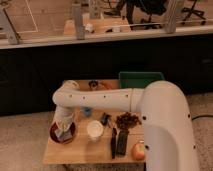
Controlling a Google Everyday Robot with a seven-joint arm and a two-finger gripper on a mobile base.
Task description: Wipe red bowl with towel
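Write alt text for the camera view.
The robot's gripper is down in the red bowl at the left end of the table, over a grey towel. Its white arm reaches across it; a white cup, an apple and a green bin sit nearby.

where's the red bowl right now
In the camera view, the round reddish-orange bowl sits at the left front corner of the wooden table, left of the white cup, with the gripper over it.
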